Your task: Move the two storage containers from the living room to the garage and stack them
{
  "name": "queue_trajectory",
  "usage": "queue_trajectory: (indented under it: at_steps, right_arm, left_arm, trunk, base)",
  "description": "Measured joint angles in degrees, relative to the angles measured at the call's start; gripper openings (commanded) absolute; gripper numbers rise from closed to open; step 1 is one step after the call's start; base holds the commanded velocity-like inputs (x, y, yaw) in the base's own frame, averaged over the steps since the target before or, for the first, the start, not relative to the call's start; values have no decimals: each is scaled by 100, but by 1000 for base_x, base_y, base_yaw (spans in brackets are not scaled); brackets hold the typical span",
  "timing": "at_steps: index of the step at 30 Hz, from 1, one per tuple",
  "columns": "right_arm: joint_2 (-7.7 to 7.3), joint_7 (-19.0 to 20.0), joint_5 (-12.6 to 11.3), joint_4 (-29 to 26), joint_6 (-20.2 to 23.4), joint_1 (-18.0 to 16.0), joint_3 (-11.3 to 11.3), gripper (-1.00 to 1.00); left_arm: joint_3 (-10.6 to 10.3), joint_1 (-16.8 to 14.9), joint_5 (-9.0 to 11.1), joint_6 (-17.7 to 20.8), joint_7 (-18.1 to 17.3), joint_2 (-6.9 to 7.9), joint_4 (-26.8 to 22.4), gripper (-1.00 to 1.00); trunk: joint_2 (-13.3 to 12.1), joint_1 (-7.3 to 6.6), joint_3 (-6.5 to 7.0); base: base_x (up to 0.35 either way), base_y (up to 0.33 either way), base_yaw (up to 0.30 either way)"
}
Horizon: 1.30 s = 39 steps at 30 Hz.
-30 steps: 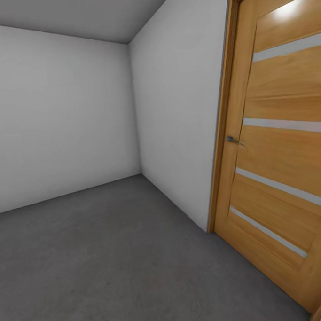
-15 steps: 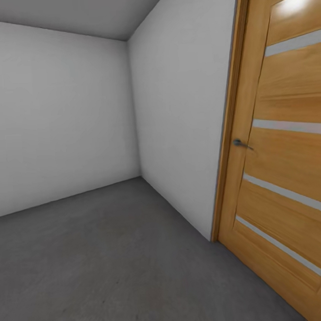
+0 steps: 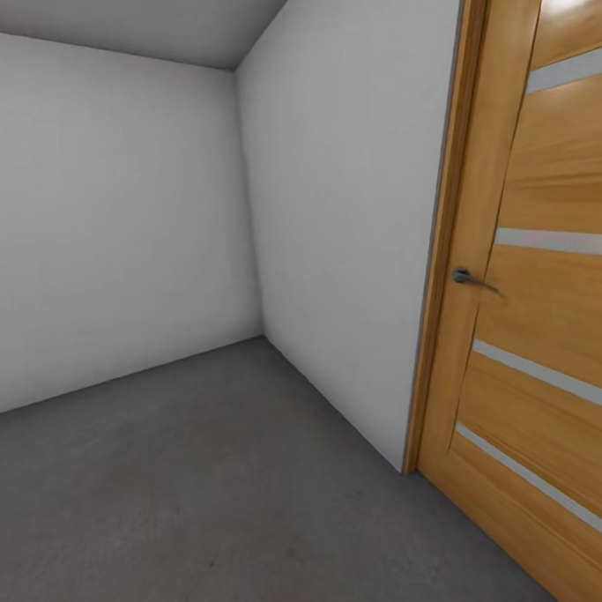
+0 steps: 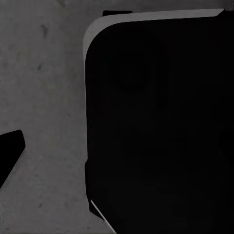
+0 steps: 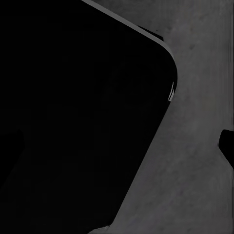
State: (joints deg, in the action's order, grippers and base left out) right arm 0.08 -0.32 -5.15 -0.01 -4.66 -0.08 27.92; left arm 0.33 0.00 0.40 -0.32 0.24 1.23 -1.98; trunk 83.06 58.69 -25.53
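The two storage containers are out of view. I face a corner of the garage, with plain grey-white walls (image 3: 111, 214) and the dark grey concrete floor (image 3: 214, 491). In the left wrist view, one dark fingertip (image 4: 10, 155) of my left gripper (image 4: 117, 156) shows far out at the picture's edge over the floor, so that gripper is open and holds nothing. In the right wrist view a dark fingertip (image 5: 227, 146) of my right gripper (image 5: 117, 146) likewise sits at the edge, open and empty. The robot's black body (image 4: 161, 126) hides the space between the fingers.
A light wooden door (image 3: 549, 323) with pale horizontal strips and a metal handle (image 3: 467, 277) stands shut at the right, close by. The wall beside it (image 3: 350, 219) runs back to the corner. Open floor stretches left and ahead.
The whole head view has shifted: the door and its handle have slid right and grown larger, so the camera has moved closer. Nothing in the room itself has moved.
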Motion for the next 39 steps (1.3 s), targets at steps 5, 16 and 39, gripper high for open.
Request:
queue_trajectory:
  at_steps: [5, 16, 39]
  right_arm:
    - [0, 0, 1, 0, 0, 0, 0, 100]
    - [0, 0, -1, 0, 0, 0, 0, 100]
    - [0, 0, -2, 0, 0, 0, 0, 100]
  left_arm:
    - [-1, 0, 1, 0, 0, 0, 0, 100]
    - [0, 0, 4, 0, 0, 0, 0, 100]
    - [0, 0, 2, -8, 0, 0, 0, 100]
  trunk:
    - [0, 0, 0]
    - [0, 0, 0]
    - [0, 0, 0]
  base:
    - [323, 0, 0]
    - [323, 0, 0]
    - [312, 0, -1]
